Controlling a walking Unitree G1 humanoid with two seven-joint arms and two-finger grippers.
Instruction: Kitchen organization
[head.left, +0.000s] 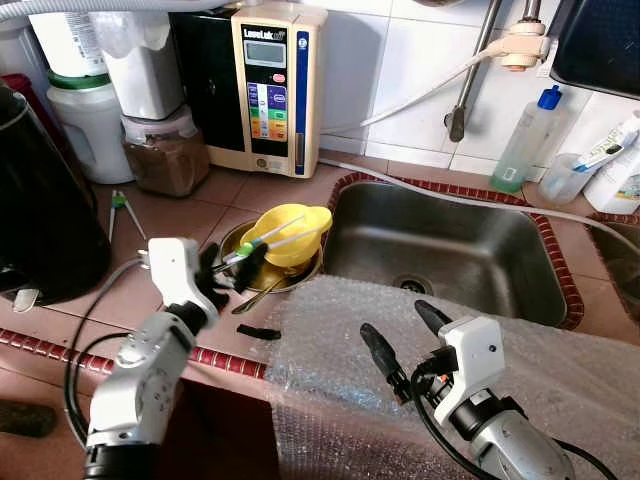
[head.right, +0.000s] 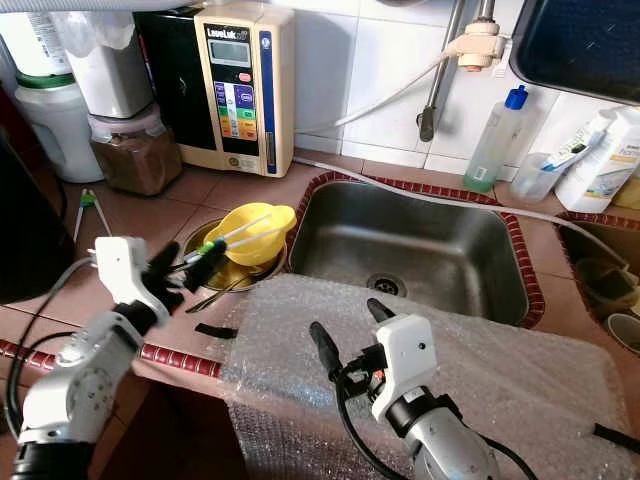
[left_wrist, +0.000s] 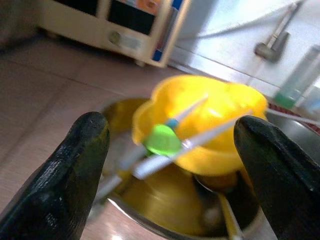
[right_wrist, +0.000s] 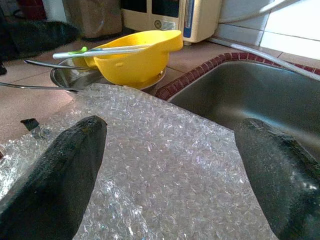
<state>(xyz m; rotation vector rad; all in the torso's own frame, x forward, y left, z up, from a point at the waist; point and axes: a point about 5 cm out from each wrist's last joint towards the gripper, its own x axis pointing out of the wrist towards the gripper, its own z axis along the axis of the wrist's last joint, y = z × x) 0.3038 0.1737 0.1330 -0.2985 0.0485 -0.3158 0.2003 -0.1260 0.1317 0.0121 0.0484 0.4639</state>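
Nearest the robot, the right hand (head.left: 405, 345) hovers at about 5 o'clock over the bubble wrap (head.left: 400, 330) draped on the bench (head.left: 180, 215) edge, fingers spread wide and gripping nothing. That wrap looks soft, feather-light and a bit slippery, so I'd guess it bunches up rather than lifts cleanly; pinch an edge.

Further out at 10 o'clock, the left hand (head.left: 228, 268) is also unclenched, reaching toward the pale utensils with the green tab (left_wrist: 161, 140) lying across the yellow bowl (head.left: 290, 232). They look thin, stiff and light, probably plastic, and could roll off the rim; grab near the green end. The bowl sits in a steel dish (head.left: 290, 275) with a spoon (right_wrist: 35, 86), just beside the sink (head.left: 440, 250) at 12 o'clock. Left wrist is pointing forward, about level.
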